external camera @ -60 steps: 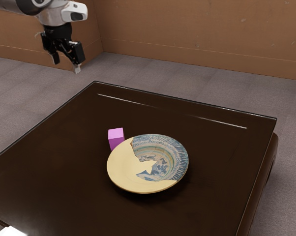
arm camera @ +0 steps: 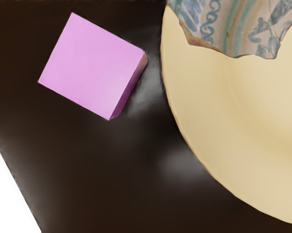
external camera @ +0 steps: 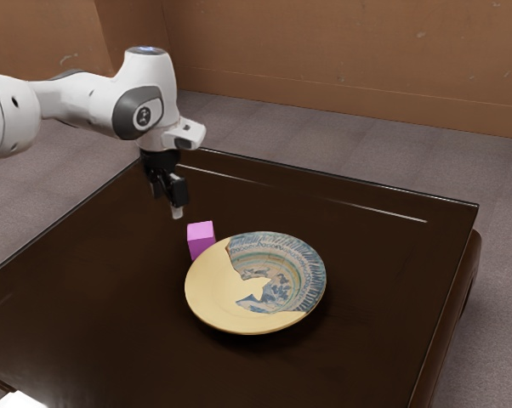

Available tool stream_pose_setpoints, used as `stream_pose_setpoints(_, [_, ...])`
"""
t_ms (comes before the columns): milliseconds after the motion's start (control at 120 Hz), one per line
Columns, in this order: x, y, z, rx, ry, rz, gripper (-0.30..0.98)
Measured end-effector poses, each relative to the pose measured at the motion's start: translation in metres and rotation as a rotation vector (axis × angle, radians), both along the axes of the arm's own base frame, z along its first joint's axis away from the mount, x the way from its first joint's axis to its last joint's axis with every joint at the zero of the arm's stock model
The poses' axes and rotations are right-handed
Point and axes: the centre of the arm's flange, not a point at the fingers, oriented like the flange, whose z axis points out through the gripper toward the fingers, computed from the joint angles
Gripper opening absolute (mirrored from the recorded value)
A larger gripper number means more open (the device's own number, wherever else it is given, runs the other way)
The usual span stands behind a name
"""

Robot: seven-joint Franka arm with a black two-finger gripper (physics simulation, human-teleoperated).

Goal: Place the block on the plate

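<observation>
Block [external camera: 201, 229]: pink-violet cube, smooth plain faces, crisp edges. Sits on the bench just beside the plate, at its 10 o'clock in the exterior view; the wrist view shows a narrow dark gap between the two.
Plate [external camera: 219, 293]: round, broad-rimmed, slightly dished. Plain cream surface joined to a painted, ceramic-looking section running from 11 through 4 o'clock in the exterior view. Border between them jagged, brown along the edge.
Plate decoration: blue brush strokes at the rim, a chain-like band, teal and ochre rings, blue leafy motifs toward the middle.
Claw [external camera: 167, 204]: black, pale at the tip. Fingers apart, nothing between them. Hangs above the bench, between 10 and 11 o'clock from the block in the exterior view.
Arm [external camera: 84, 100]: glossy white shell, dark grey trim.
Arm marking: small dark mark on the round joint cap [external camera: 143, 116], too small to read.
Bench [external camera: 366, 357]: dark brown, polished, straight-edged, with soft reflections.
Floor [external camera: 494, 340]: mottled grey, carpet-like.
Wall [external camera: 341, 59]: brown, lightly scuffed.
</observation>
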Motion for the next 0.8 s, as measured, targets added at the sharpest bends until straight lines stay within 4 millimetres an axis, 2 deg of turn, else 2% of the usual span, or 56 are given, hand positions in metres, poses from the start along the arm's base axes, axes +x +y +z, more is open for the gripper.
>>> stream_pose_setpoints(158, [0.011,0.012,-0.028,-0.039,-0.007,-0.121,0.69])
stream_pose_setpoints(250, [0.027,0.011,-0.048,-0.042,-0.006,-0.208,0.69])
stream_pose_setpoints(567, [0.067,0.030,-0.081,-0.082,-0.034,-0.417,0.69])
stream_pose_setpoints(800, [0.079,0.033,-0.112,-0.100,-0.024,-0.520,0.69])
